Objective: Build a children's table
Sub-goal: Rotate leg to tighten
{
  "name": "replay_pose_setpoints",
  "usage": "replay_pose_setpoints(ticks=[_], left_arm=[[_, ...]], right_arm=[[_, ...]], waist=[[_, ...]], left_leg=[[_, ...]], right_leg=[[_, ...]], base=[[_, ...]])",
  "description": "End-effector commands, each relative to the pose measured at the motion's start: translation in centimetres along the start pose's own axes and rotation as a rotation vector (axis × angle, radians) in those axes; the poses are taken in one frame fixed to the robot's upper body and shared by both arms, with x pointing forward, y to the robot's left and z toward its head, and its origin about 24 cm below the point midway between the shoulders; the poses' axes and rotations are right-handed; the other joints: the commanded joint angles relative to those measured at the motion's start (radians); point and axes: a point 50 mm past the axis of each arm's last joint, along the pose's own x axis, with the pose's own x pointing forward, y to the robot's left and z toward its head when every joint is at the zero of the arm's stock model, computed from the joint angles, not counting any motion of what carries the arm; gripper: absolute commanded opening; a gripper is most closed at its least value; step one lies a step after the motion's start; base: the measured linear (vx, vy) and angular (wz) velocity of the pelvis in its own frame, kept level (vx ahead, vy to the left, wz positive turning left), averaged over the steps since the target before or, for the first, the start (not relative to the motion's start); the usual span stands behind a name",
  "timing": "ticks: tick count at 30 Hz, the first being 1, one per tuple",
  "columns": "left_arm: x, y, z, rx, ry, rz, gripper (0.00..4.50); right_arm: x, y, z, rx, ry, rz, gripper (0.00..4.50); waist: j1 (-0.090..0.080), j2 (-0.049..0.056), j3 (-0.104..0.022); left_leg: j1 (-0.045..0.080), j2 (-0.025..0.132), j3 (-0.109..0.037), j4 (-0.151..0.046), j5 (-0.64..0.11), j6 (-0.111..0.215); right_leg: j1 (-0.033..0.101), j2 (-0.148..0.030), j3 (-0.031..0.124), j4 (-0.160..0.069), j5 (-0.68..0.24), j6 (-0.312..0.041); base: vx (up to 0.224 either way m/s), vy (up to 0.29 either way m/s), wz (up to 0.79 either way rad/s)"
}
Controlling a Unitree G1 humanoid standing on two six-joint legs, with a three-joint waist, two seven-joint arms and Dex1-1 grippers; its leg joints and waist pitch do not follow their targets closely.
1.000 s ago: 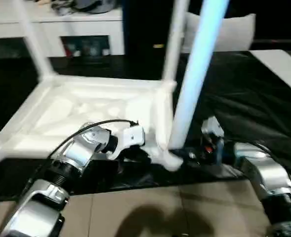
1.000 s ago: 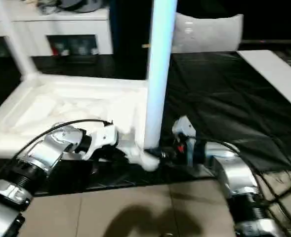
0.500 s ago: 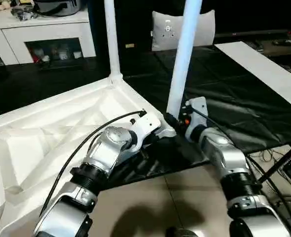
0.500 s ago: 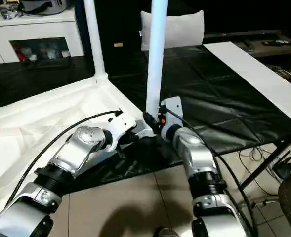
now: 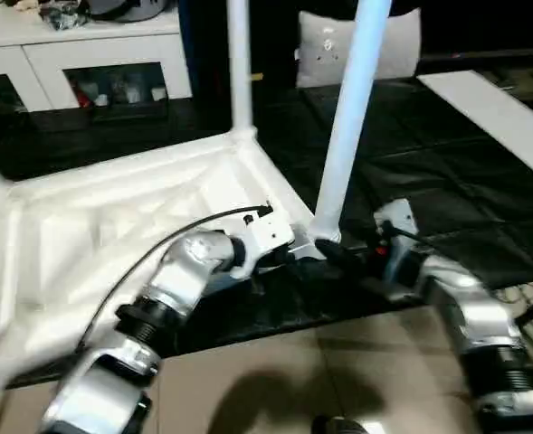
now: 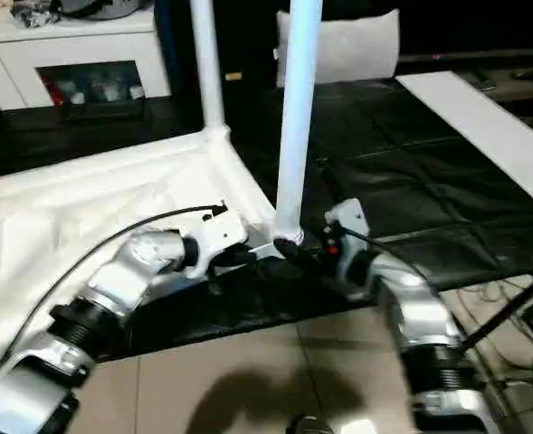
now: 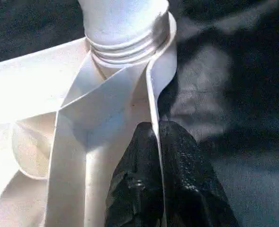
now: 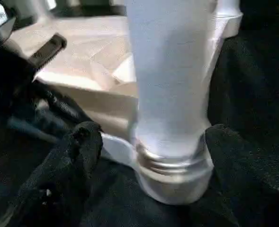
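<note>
1. Black sheeting [image 5: 447, 172] covers the bench; beyond it stands a white cabinet [image 5: 85, 63] with glass doors.
2. On the sheeting the table top [image 5: 112, 235] lies upside down, ribbed side up, near the bench's front edge.
3. At least three legs stand upright in corner sockets, among them the near leg [image 5: 347, 117] at the front corner and the far leg [image 5: 239, 63] at the corner behind it.
4. Left gripper [image 7: 157, 142] is pinched on the table top's thin side wall, just beside the near leg's socket.
5. Right gripper [image 8: 148, 142] stands spread wide, one finger on each side of the near leg's base; its fingers [image 8: 82, 142] seem apart from the leg, though the view is blurred.
</note>
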Motion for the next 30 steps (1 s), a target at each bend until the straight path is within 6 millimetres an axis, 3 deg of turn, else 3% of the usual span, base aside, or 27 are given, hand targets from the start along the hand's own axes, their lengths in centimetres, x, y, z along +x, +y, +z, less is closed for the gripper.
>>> replay_pose_setpoints(ticks=[1, 3, 4, 5, 7, 9, 11, 16, 21, 22, 26, 30], left_arm=[[-0.1, -1.4, -1.9, 0.043, 0.081, -0.157, 0.0], [-0.6, -1.8, -2.0, 0.095, 0.074, -0.238, 0.0], [-0.8, -2.0, -2.1, 0.127, 0.083, -0.289, 0.0], [-0.9, -2.1, -2.2, 0.149, 0.087, -0.321, 0.0], [-1.1, -2.4, -2.2, 0.183, 0.089, -0.383, 0.0], [-1.3, -2.5, -2.3, 0.198, 0.085, -0.426, 0.0], [-1.4, -2.7, -2.2, 0.215, 0.079, -0.465, 0.0], [-1.7, -3.2, -2.0, 0.26, 0.065, -0.576, 0.0], [-1.6, -3.6, -1.9, 0.28, 0.06, -0.621, 0.0], [-1.5, -3.7, -1.9, 0.279, 0.06, -0.622, 0.0], [-1.4, -3.6, -1.9, 0.273, 0.053, -0.619, 0.0], [-1.5, -3.5, -2.1, 0.266, 0.054, -0.611, 0.0]], right_arm=[[-0.7, -0.3, 1.0, -0.05, -0.012, 0.04, 4.23], [-1.3, -0.4, 1.2, -0.089, 0.007, 0.086, 4.31], [-1.6, -0.2, 1.4, -0.112, 0.016, 0.143, 4.31], [-1.7, 0.1, 1.6, -0.115, 0.019, 0.187, 4.31], [-1.9, 0.5, 1.8, -0.116, 0.028, 0.269, 4.31], [-1.8, 0.8, 1.9, -0.117, 0.038, 0.318, 4.13], [-1.8, 1.2, 1.9, -0.112, 0.056, 0.375, 3.9], [-1.4, 2.0, 1.7, -0.112, 0.097, 0.49, 3.49], [-0.6, 2.6, 1.4, -0.102, 0.124, 0.556, 3.34], [-0.5, 2.6, 1.3, -0.099, 0.126, 0.562, 3.06], [-0.5, 2.9, 1.2, -0.084, 0.13, 0.591, 2.73], [-0.5, 3.1, 1.2, -0.065, 0.133, 0.618, 2.52]], waist=[[0.019, -0.021, -0.068], [0.031, -0.019, -0.07], [0.039, -0.02, -0.075], [0.047, -0.022, -0.081], [0.062, -0.016, -0.084], [0.076, -0.016, -0.082], [0.096, -0.018, -0.075], [0.112, -0.018, -0.069], [0.115, -0.019, -0.072], [0.114, -0.021, -0.074], [0.117, -0.022, -0.077], [0.118, -0.023, -0.076]], left_leg=[[-0.017, -0.017, 0.042, -0.063, -0.298, 0.122], [-0.013, -0.017, 0.046, -0.057, -0.272, 0.123], [-0.021, -0.018, 0.045, -0.054, -0.225, 0.126], [-0.019, -0.019, 0.047, -0.049, -0.17, 0.138], [-0.017, -0.019, 0.049, -0.042, -0.096, 0.165], [-0.011, -0.015, 0.054, -0.038, -0.066, 0.18], [-0.007, -0.012, 0.06, -0.043, -0.126, 0.153], [0.005, -0.007, 0.063, -0.055, -0.226, 0.086], [0.006, -0.006, 0.063, -0.055, -0.224, 0.072], [0.002, -0.007, 0.062, -0.054, -0.208, 0.072], [0.001, -0.007, 0.062, -0.051, -0.177, 0.08], [0.001, -0.008, 0.062, -0.052, -0.185, 0.081]], right_leg=[[0.057, 0.005, 0.026, -0.05, -0.32, -0.22], [0.053, 0.006, 0.033, -0.044, -0.304, -0.234], [0.062, 0.009, 0.037, -0.031, -0.254, -0.241], [0.066, 0.012, 0.038, -0.02, -0.172, -0.261], [0.067, 0.015, 0.04, -0.008, -0.068, -0.289], [0.063, 0.018, 0.041, -0.002, -0.025, -0.306], [0.063, 0.016, 0.043, -0.008, -0.131, -0.283], [0.055, 0.015, 0.048, -0.021, -0.293, -0.227], [0.055, 0.016, 0.05, -0.018, -0.271, -0.227], [0.058, 0.016, 0.049, -0.014, -0.252, -0.23], [0.06, 0.017, 0.049, -0.009, -0.208, -0.24], [0.06, 0.017, 0.048, -0.011, -0.226, -0.237]], base=[[0.055, -0.046, 0.09], [0.061, -0.048, 0.07], [0.062, -0.041, -0.01], [0.062, -0.041, -0.01], [0.0, 0.0, 0.0], [0.0, 0.0, 0.0], [0.0, 0.0, 0.0], [0.0, 0.0, 0.0], [0.0, 0.0, 0.0], [0.0, 0.0, 0.0], [0.0, 0.0, 0.0], [0.0, 0.0, 0.0]])
